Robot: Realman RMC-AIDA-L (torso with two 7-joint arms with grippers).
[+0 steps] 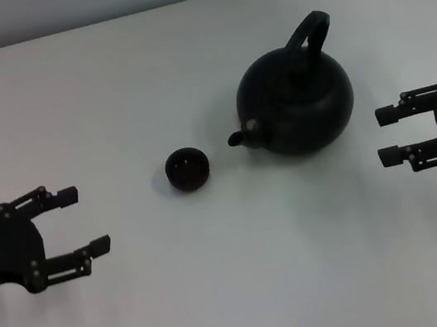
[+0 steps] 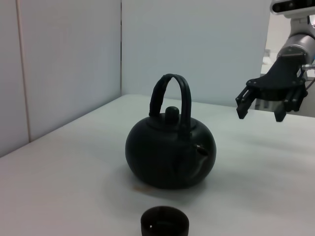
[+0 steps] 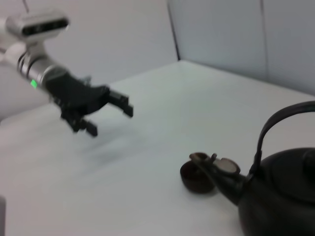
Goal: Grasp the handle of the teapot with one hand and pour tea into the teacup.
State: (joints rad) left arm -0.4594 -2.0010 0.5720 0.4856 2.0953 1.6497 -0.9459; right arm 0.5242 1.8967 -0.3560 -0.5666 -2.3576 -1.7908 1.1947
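Head view: teacup (image 1: 188, 169) beside teapot (image 1: 296, 100); interior dark.

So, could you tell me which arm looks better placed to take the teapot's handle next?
Right, probably. The right gripper hangs open just beside the teapot, near its handle. The left gripper is open too, but beyond the teacup, on the spout side.

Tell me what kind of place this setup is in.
Probably a lab test bench: a bare white table against plain panel walls, holding only a teapot and teacup, with the left gripper and right gripper open.
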